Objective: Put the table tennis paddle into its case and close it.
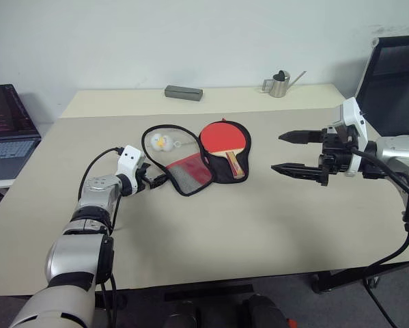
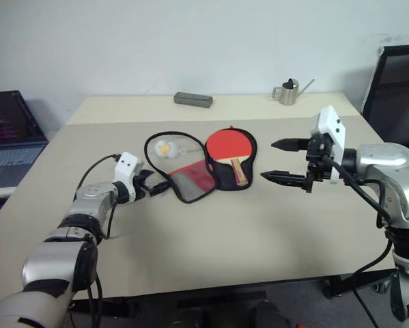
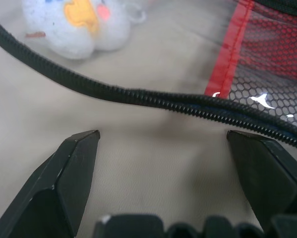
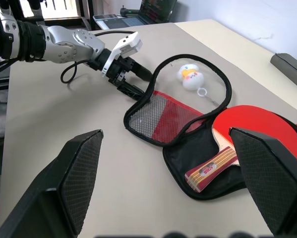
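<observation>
Lying low over the beige table (image 1: 211, 232), the left gripper (image 1: 158, 181) points at the near edge of the case (image 1: 190, 160), its two black fingers (image 3: 71, 168) spread apart with nothing between them; in the left wrist view the case's black zip edge (image 3: 153, 99) runs just past the fingertips. The right gripper (image 1: 293, 153) hangs in the air to the right of the case, well apart from it, jaws wide and empty. The case lies open and flat: its mesh-pocket flap (image 4: 163, 119) spreads toward the left gripper, and the table tennis paddle (image 1: 224, 140) rests in the black-lined right half, red face up, handle toward the robot. A small white-and-yellow duck toy (image 1: 162, 142) sits on the table inside the loop of the zip edge. Farther back stand a grey oblong box (image 1: 184, 92) and a small metal watering can (image 1: 280, 83). A laptop (image 1: 6, 123) is at the far left, a black chair (image 1: 395, 82) at the far right.
</observation>
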Controlling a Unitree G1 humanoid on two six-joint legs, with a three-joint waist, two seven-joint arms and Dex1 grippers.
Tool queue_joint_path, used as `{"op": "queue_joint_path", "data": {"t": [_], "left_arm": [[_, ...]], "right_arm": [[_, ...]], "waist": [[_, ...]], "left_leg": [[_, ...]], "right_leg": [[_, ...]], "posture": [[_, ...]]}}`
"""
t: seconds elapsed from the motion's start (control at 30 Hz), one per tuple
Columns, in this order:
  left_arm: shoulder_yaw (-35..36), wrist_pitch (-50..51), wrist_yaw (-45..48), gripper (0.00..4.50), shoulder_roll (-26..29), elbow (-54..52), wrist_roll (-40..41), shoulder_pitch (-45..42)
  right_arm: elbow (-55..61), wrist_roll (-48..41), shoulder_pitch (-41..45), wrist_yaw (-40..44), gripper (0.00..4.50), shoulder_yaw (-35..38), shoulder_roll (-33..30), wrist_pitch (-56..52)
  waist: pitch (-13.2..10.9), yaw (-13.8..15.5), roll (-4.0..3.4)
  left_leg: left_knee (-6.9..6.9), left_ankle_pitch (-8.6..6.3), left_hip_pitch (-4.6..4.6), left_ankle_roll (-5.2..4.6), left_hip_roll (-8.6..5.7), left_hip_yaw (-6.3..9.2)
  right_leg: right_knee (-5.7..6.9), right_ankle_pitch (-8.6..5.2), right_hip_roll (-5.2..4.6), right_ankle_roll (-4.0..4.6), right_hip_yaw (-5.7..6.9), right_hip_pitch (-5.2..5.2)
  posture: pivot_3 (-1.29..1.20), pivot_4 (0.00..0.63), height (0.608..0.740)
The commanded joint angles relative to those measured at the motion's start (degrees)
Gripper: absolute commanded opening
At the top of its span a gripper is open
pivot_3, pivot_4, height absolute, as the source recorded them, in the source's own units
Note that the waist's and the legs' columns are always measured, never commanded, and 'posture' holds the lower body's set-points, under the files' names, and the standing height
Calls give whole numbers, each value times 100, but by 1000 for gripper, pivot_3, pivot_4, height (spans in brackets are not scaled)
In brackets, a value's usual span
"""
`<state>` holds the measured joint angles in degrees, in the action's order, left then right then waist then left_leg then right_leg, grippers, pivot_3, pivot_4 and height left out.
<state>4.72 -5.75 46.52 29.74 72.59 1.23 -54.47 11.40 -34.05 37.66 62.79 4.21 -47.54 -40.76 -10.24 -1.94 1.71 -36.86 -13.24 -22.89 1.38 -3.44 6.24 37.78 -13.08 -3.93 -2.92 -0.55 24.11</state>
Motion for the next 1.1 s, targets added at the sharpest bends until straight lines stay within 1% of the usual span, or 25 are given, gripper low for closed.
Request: {"op": "queue_joint_path", "data": {"t": [0.03, 0.2, 0.3, 0.4, 0.47, 0.63, 0.73, 0.83, 0.97, 1.1], "left_arm": [[27, -144, 136, 4500, -26, -75, -9, -510], [-122, -191, 252, 4500, -216, 37, -183, -1037], [-154, -206, 239, 4500, -319, 114, -254, -1197], [-214, -203, 14, 4500, -619, 229, -369, -1436], [-226, -216, -70, 4500, -724, 272, -425, -1494], [-266, -212, -293, 4500, -1184, 371, -592, -1625], [-274, -218, -499, 4500, -1577, 417, -663, -1787], [-271, -234, -484, 4500, -1800, 431, -700, -1851], [-242, -299, -150, 4500, -1894, 407, -690, -1807], [-191, -370, 284, 4500, -1722, 361, -624, -1643]], "right_arm": [[283, -196, -9, -47, 4449, 309, -166, -75], [502, -329, -196, -198, 4449, 485, -261, -195], [635, -414, -284, -294, 4449, 566, -299, -280], [886, -547, -454, -474, 4449, 748, -370, -456], [1033, -633, -538, -579, 4449, 822, -396, -548], [1588, -989, -939, -976, 4449, 1266, -527, -967], [1950, -1262, -1319, -1195, 4449, 1656, -652, -1282], [2118, -1464, -1475, -1401, 4449, 1823, -685, -1431], [2127, -1563, -1499, -1580, 4449, 1765, -665, -1416], [1925, -1462, -1324, -1689, 4449, 1476, -526, -1246]], "waist": [[-2, 24, 3], [-3, 31, 6], [-4, 30, 6], [-5, 20, 8], [-6, 22, 9], [-7, 41, 11], [-9, 60, 16], [-11, 71, 19], [-11, 21, 19], [-11, 6, 19]], "left_leg": [[-4, 0, -3, 0, 0, 1], [-7, 0, -5, 0, -5, 1], [-6, -1, -5, -1, -5, -1], [-6, -1, -5, -2, -4, -2], [-6, -1, -6, -2, -4, -1], [-7, -1, -5, -2, -5, -3], [-7, -1, -6, -3, -7, -3], [-9, -1, -8, -3, -8, -2], [-8, -2, -3, -3, -3, -10], [-8, -1, 0, -3, -1, -13]], "right_leg": [[0, 1, 0, -1, 3, 0], [-4, 2, -3, -5, 3, -2], [-5, 2, -4, -6, 3, -4], [-5, 2, -3, -6, 1, -3], [-4, 2, -3, -7, 4, -3], [-5, 2, -5, -8, 2, -5], [-5, 3, -6, -9, 1, -5], [-7, 2, -7, -14, 3, -6], [-8, -11, -5, -37, -2, -6], [-4, -12, -2, -38, -5, -6]], "posture": [[0, 150, 740], [0, 150, 740], [0, 150, 740], [0, 150, 740], [0, 150, 740], [0, 150, 740], [0, 150, 740], [0, 150, 740], [0, 150, 740], [0, 150, 740]]}}
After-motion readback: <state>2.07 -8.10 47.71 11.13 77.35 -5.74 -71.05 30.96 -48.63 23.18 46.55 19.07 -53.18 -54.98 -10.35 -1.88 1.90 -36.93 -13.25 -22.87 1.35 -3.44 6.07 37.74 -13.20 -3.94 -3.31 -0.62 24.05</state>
